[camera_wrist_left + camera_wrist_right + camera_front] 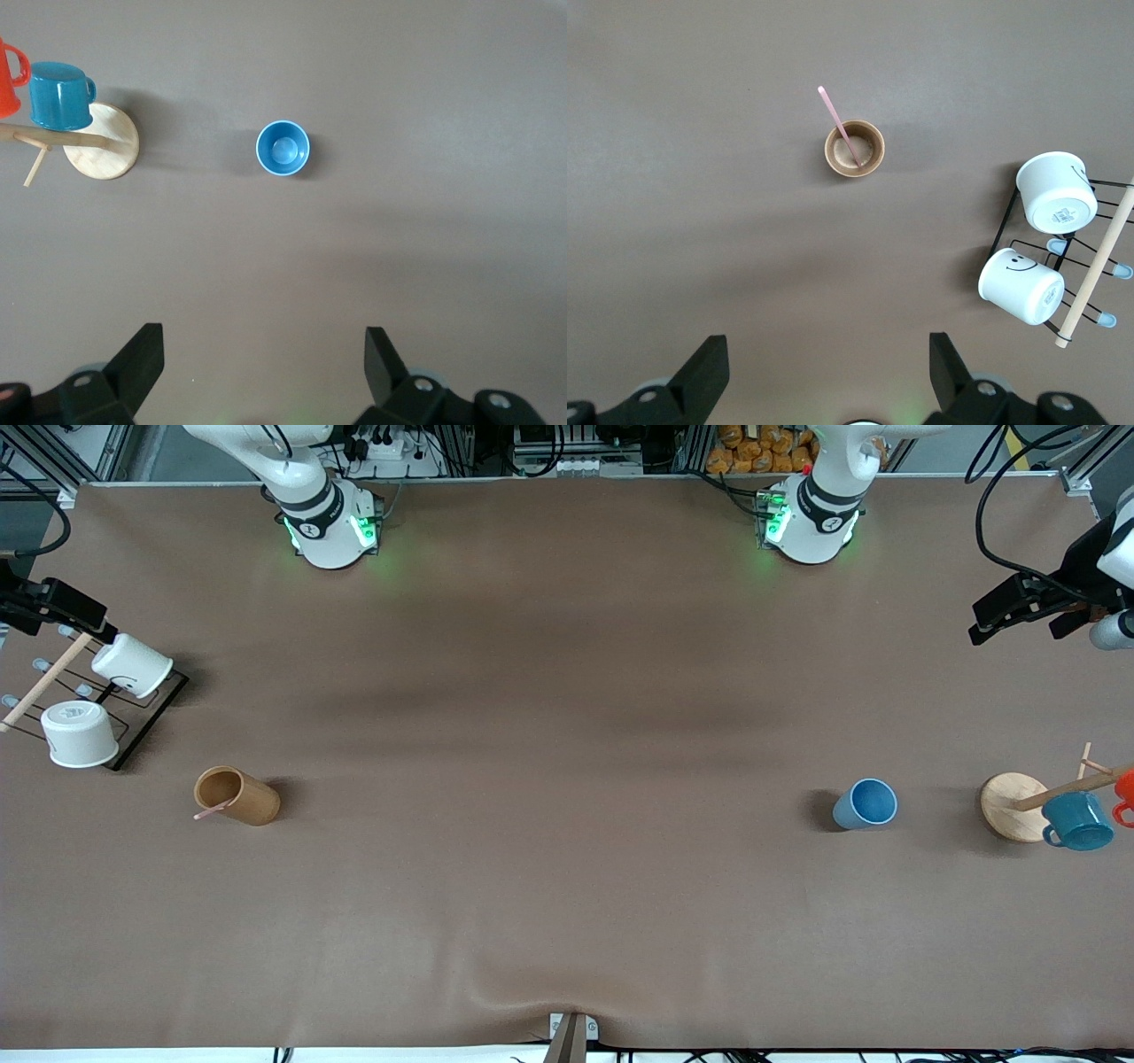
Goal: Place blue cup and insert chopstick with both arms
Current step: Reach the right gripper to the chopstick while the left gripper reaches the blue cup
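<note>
From the front, the blue cup (866,804) stands upright on the brown table (567,886), toward the left arm's end, just beside the round wooden base of a mug rack (1015,806) that carries a teal mug (1077,820). Toward the right arm's end stands a brown cylinder holder (237,795) with the pink chopstick (213,810) in it, leaning over the rim. Near it, farther from the camera, is a wire rack with two white cups (131,664). The left gripper (1019,609) hangs high at the left arm's end of the table, and the right gripper (55,609) is high above the wire rack.

In the left wrist view the left gripper (263,363) has its fingers spread wide and empty, with the blue cup (283,148) well apart from them and its mouth open upward. I think the step in hand is the approach to this cup. To do it well, the arm should come down centred over the rim, grip one wall or the whole body, and stay away from the mug rack.

In the right wrist view the right gripper (828,363) is also spread and empty. The chopstick (840,139) stands tilted in the holder (855,149); it is thin, so the fingers should close on its free upper part.

For writing, one white cup (1022,285) shows a smiling face, the other a small label that I cannot read.
</note>
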Tool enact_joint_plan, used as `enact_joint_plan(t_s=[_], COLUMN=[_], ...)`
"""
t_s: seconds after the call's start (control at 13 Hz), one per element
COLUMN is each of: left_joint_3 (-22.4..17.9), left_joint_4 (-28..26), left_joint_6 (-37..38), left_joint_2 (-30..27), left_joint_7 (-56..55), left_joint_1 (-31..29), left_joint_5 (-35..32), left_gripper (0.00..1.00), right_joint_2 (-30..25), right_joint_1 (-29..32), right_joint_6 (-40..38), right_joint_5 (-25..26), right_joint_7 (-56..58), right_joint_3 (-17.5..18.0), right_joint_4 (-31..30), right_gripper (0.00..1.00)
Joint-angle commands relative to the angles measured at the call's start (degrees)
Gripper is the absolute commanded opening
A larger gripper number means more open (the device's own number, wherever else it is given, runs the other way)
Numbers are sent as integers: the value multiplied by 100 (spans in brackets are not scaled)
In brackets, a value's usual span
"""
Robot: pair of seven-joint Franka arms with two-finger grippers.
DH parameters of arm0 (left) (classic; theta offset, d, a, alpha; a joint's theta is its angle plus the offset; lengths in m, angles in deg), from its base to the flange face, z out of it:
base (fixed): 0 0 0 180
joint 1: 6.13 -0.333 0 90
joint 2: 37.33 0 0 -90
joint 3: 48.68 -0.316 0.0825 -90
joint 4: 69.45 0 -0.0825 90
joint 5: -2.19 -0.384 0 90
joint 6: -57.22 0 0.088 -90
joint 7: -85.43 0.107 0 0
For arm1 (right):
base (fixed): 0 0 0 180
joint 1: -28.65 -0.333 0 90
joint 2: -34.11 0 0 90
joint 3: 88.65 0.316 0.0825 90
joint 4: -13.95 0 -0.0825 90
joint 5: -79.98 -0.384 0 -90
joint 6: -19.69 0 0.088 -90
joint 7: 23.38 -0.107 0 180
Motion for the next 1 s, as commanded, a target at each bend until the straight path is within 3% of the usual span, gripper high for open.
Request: enact_joint_plan(t_s=[0.0,0.46,0.62,0.92], left_joint_3=[-60,-34,-34,-34], left_joint_4=[-47,-3,-466,-1881], left_joint_6=[220,-58,-837,-2884], left_joint_2=[-118,425,585,672], left_joint_7=[82,108,117,143], left_joint_1=[41,-21,-38,-276], left_joint_5=[-49,-197,-374,-410], left_gripper=[100,100,100,100], right_joint_2=[-40,83,389,1540], right_joint_1=[-49,-58,-75,-128], right_joint_6=[-19,138,288,919], right_joint_5=[-56,-56,5,67], right_joint_7=[-71,0,104,877], right_joint_3=[-33,-33,-33,-42], right_joint_4=[-9,-9,113,614], right_gripper=[100,100,100,100])
